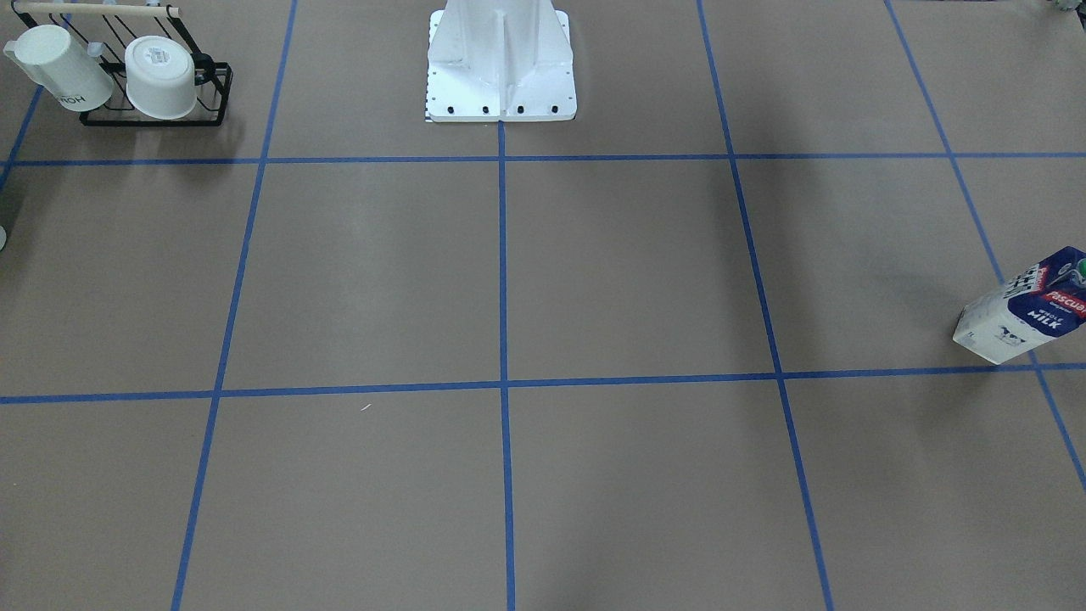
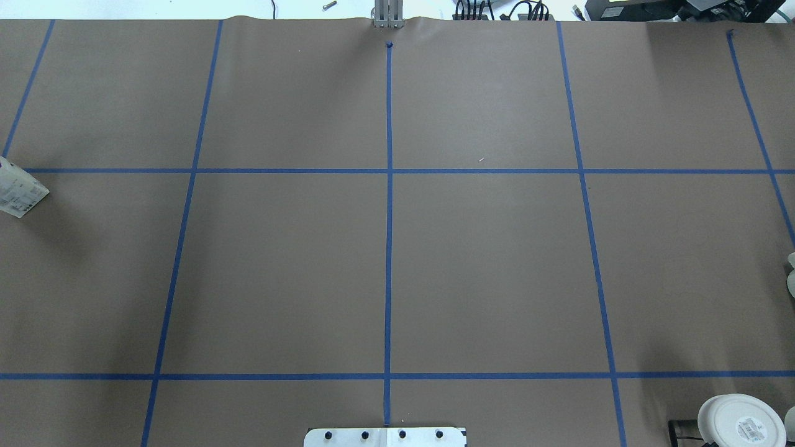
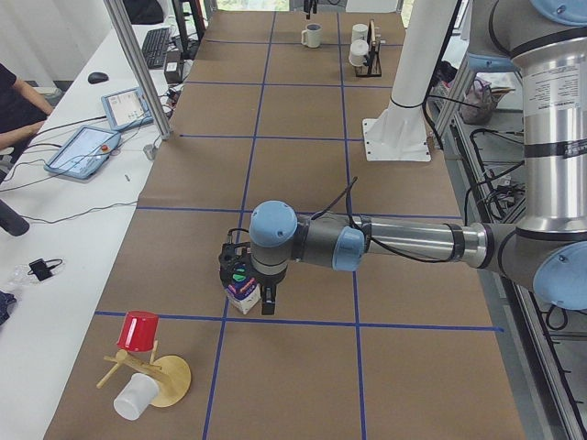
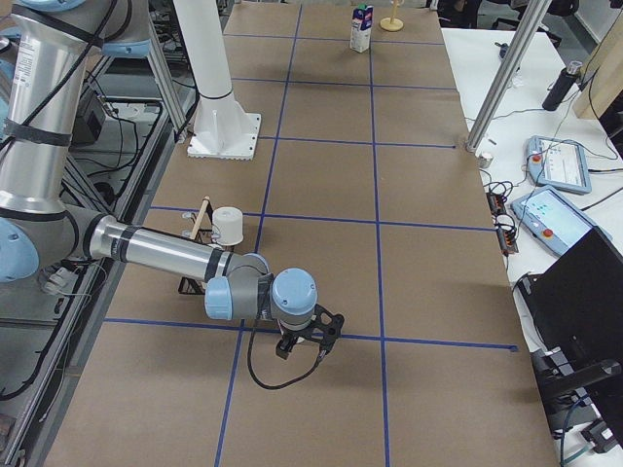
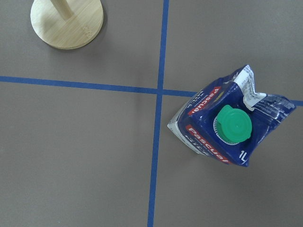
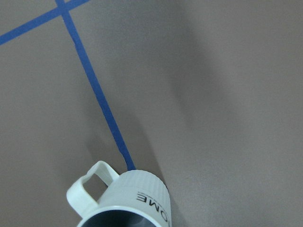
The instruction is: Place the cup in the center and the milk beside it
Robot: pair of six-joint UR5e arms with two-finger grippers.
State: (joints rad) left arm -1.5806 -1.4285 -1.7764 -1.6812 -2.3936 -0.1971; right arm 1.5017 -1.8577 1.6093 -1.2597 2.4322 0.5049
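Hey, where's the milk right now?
The milk stands at the table's left end, at the front view's right edge, by a tape crossing, under the left hand.

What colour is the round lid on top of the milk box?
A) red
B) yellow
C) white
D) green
D: the left wrist view looks down on the milk, and the round cap on its navy top is plainly green.
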